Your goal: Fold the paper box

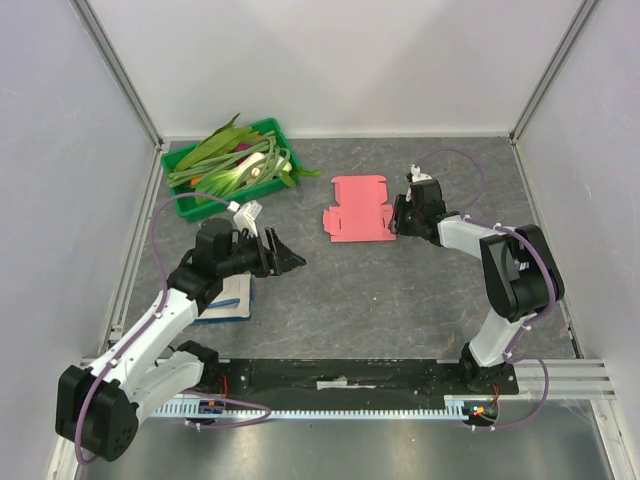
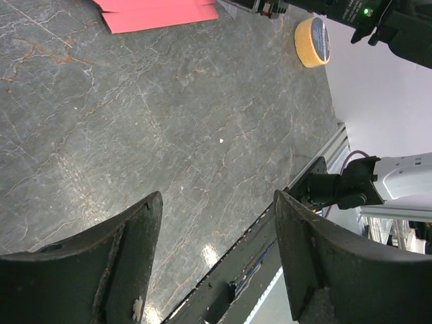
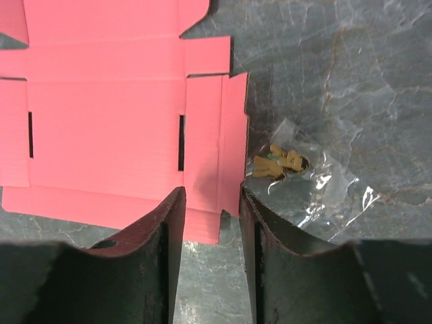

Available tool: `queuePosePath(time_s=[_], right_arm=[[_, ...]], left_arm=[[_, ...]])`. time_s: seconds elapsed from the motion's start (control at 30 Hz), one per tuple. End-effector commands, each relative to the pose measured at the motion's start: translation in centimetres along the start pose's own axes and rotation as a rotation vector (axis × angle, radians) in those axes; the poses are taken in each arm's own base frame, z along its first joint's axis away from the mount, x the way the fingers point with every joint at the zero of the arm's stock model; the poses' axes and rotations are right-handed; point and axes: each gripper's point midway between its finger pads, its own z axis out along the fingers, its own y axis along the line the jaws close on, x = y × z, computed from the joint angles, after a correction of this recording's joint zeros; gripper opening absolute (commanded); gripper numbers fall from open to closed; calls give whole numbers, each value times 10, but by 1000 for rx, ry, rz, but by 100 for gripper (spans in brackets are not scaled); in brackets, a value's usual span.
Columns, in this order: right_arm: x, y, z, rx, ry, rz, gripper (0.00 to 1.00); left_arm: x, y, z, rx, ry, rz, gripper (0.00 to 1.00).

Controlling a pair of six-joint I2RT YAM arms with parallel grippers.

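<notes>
The paper box lies flat and unfolded on the table, a pink-red die-cut sheet with flaps and slots. In the right wrist view the paper box fills the upper left. My right gripper stands at its right side flap, jaws apart, with the flap's edge showing in the gap between them. From above, the right gripper sits at the sheet's right edge. My left gripper hovers to the left of the sheet and apart from it, open with nothing between its fingers. One corner of the paper box shows at the top of the left wrist view.
A green tray of leafy vegetables stands at the back left. A white-and-blue booklet lies under my left arm. A clear bag holding a small brown figure lies right beside the sheet. A yellow tape roll sits near the right arm.
</notes>
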Motion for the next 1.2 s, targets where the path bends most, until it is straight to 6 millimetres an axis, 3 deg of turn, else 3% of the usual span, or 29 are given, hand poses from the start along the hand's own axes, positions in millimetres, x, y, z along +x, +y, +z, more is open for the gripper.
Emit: queuePosePath(time_s=[0.0,0.17,0.23,0.3,0.33,0.4,0.43,0.5,0.53,0.57,0.63,0.7,0.73,0.77,0.8,0.83,0.9,0.93,0.97,1.17], right_arm=[[-34,0,1,39,-79,-21,44],[-38,6,12,19,-70,-21,42],[-37,5,19,23,-60,-26,32],[-42,11,22,-1,-65,-32,7],[-43,11,24,-7,-57,-63,0],[-47,21,16,-27,-19,-130,0],[-55,28,3,-32,-34,-176,0],[-44,39,-20,-49,6,-306,0],[-55,51,-45,-84,-49,-334,0],[-38,55,-54,-114,-36,-369,0],[-41,79,-88,-244,-101,-398,0],[-26,85,-99,-317,-91,-451,0],[-28,89,-110,-340,-113,-478,0],[-24,89,-114,-356,-110,-494,0],[-24,92,-119,-383,-119,-536,0],[-24,103,-131,-448,-135,-557,0],[-26,114,-144,-513,-157,-576,0],[-24,125,-152,-580,-157,-584,0],[-24,129,-157,-606,-158,-587,0],[-14,147,-170,-749,-102,-604,0]], left_arm=[[0,-12,-4,51,-6,0,72],[1,-12,-4,52,-2,6,67],[-1,-13,-3,52,-1,11,64],[-2,-14,-3,53,0,26,63],[-6,-19,-3,60,-1,41,63],[-11,-24,1,69,7,86,67],[-22,-43,2,103,1,142,69],[-28,-44,18,85,32,250,75],[-47,-67,21,120,7,319,75],[-55,-73,26,133,7,354,75],[-84,-95,41,219,-32,476,75],[-94,-117,48,331,-10,590,68],[-111,-128,59,368,2,625,67],[-110,-140,60,448,42,649,67],[-105,-138,63,474,101,667,67],[-118,-155,63,524,99,712,67],[-110,-141,83,555,188,735,70],[-108,-143,79,566,234,727,70],[-104,-134,88,564,264,730,70],[-83,-117,87,600,336,824,69]])
